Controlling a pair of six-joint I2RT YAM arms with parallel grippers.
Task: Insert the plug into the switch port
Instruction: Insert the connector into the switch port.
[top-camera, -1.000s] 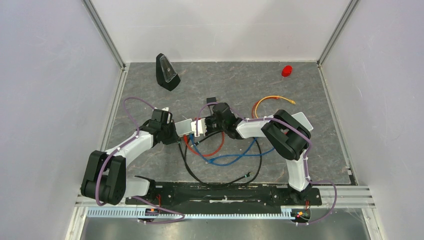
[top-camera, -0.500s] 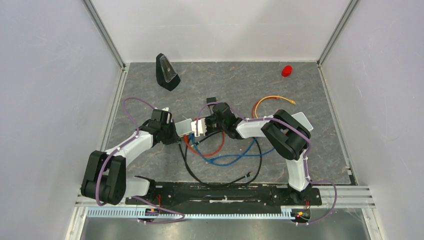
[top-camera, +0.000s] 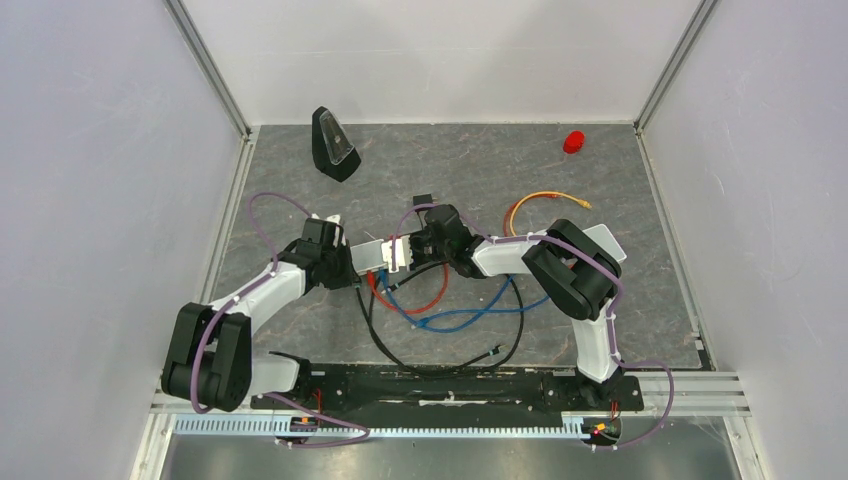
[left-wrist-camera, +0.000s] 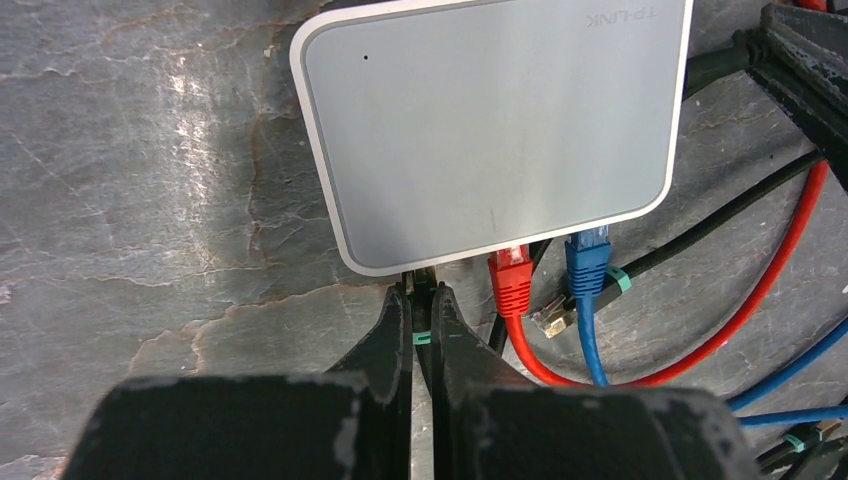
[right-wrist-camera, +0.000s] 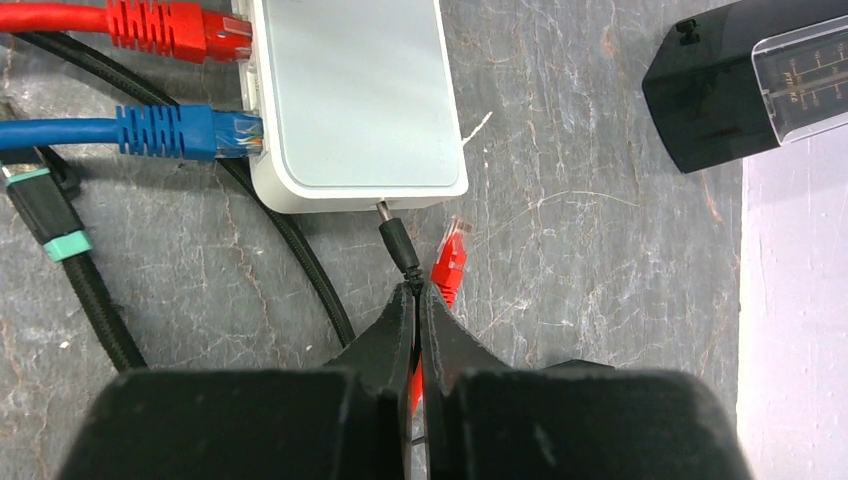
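The switch (left-wrist-camera: 490, 130), a flat pale grey-white box, lies between both grippers at mid table (top-camera: 378, 254). My left gripper (left-wrist-camera: 420, 292) is shut on a black plug with a green band (left-wrist-camera: 421, 337). The plug's tip is at the box's near edge and mostly hidden. A red plug (left-wrist-camera: 512, 275) and a blue plug (left-wrist-camera: 588, 262) sit in ports beside it. My right gripper (right-wrist-camera: 420, 292) is shut on the cable of a thin black barrel plug (right-wrist-camera: 398, 240). That plug's metal tip meets the switch's side edge (right-wrist-camera: 355, 100).
A loose red plug (right-wrist-camera: 452, 262) lies by my right fingers. A clear plug (left-wrist-camera: 553, 318) lies loose by the switch. Red, blue and black cables (top-camera: 450, 310) loop in front. A black wedge device (top-camera: 335, 143) stands far left, with an orange cable (top-camera: 545, 203) and a red object (top-camera: 573, 141) far right.
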